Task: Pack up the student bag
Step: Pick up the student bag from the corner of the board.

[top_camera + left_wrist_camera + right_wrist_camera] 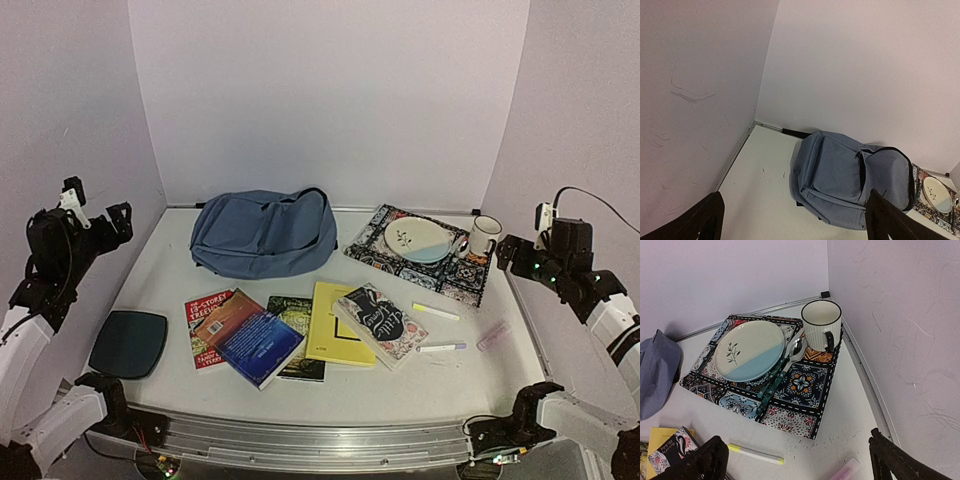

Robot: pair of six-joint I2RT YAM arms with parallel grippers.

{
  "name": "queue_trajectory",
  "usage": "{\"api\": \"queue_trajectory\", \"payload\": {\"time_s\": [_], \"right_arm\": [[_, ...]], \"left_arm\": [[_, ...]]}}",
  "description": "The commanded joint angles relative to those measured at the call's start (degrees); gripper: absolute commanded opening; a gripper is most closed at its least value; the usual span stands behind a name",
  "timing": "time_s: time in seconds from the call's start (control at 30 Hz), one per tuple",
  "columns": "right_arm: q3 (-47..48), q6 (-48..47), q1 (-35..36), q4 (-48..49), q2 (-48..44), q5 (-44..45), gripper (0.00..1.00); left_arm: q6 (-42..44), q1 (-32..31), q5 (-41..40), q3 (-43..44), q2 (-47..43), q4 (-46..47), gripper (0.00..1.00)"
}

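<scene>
Tableware and stationery on a white counter (160,270)

A patchwork-patterned fabric placemat (800,385) at the far right carries a round cream-and-pale-blue ceramic plate with a leaf sprig (747,350). A ribbed white mug with a black rim and handle (820,325) stands on the mat's corner, with teal-handled metal cutlery (782,367) between them. Near the front, overlapping books fan out: a red paperback (203,318), an orange-and-blue book (250,335), a dark green book (300,340), a yellow book (335,335) and a floral black-and-white notebook (380,323). Just right lie a yellow highlighter (436,312), a white purple-capped pen (441,348) and a small pink block (493,336). A dark teal rounded-square pad (128,343) sits at the left.
</scene>
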Motion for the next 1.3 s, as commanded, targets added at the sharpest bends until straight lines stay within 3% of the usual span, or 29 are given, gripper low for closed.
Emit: {"api": "queue_trajectory", "payload": {"time_s": [0.0, 0.27, 0.53, 0.63, 0.8, 1.1, 1.27], "right_arm": [[-0.11, 0.56, -0.09, 0.97, -0.20, -1.06, 0.98], [0.70, 1.54, -0.07, 0.99, 3.94, -5.61, 0.98], [2.42, 0.21, -0.08, 0.45, 9.75, -11.34, 0.98], [0.89, -1.48, -0.06, 2.10, 9.46, -11.99, 0.98], [0.58, -2.64, 0.00, 2.64, 10.81, -13.97, 0.98], [-0.31, -0.62, 0.54, 5.76, 12.58, -16.71, 0.98], [-0.41, 0.05, 1.66, 6.02, 13.58, -16.99, 0.98]], "left_arm": [[-0.25, 0.31, 2.96, 0.35, 0.64, 0.68, 1.00], [-0.85, 0.31, 10.64, 2.69, 8.64, 0.71, 1.00], [-1.71, 0.09, 22.80, 9.10, 26.97, 0.72, 1.00], [-1.97, -2.37, 23.30, 13.15, 35.02, 0.77, 1.00], [-0.57, -11.03, 17.76, 22.53, 49.48, 0.77, 1.00], [1.39, -14.53, 21.05, 43.92, 74.28, -0.19, 0.98], [3.32, -16.29, 23.54, 55.88, 85.51, -2.88, 0.85]]}}
